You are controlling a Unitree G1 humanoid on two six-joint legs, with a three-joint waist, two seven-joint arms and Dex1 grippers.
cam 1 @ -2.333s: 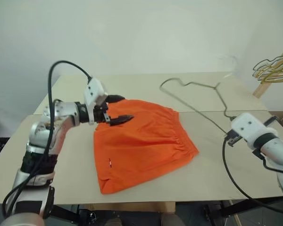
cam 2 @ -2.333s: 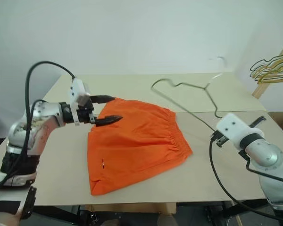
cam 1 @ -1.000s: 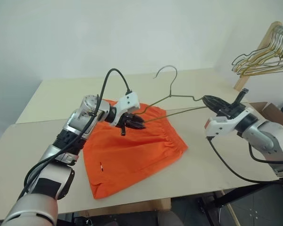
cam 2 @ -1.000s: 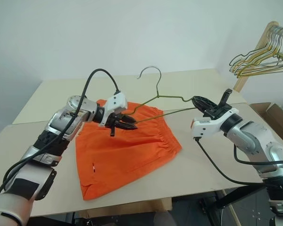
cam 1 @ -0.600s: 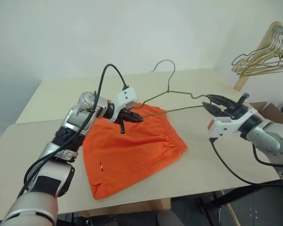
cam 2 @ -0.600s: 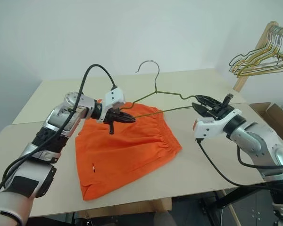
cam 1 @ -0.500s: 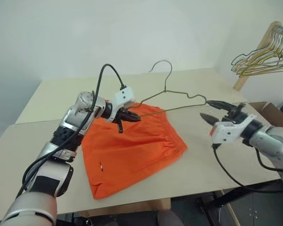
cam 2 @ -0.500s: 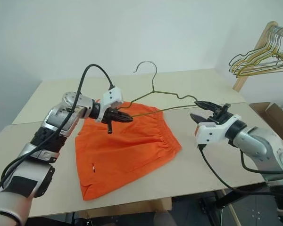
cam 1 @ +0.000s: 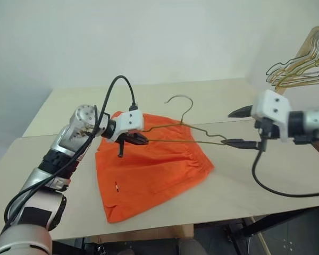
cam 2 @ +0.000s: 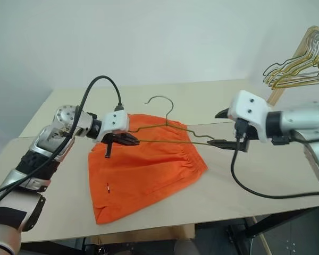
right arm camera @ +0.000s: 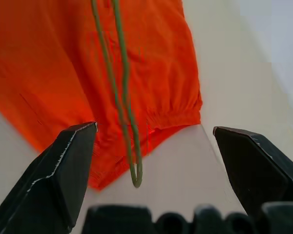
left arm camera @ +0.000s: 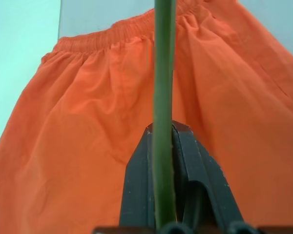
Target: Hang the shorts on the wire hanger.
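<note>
One wire hanger (cam 1: 181,126), one shorts (cam 1: 149,164), two claws: left claw (cam 1: 140,139), right claw (cam 1: 243,127).

Both arms silver-grey metal, rounded joint housings, black bands between segments. White boxy wrist block behind each gripper: left gripper (cam 1: 134,139), right gripper (cam 1: 243,128). Gripper fingers black, tapered. Thick black cable loops off each wrist.
</note>
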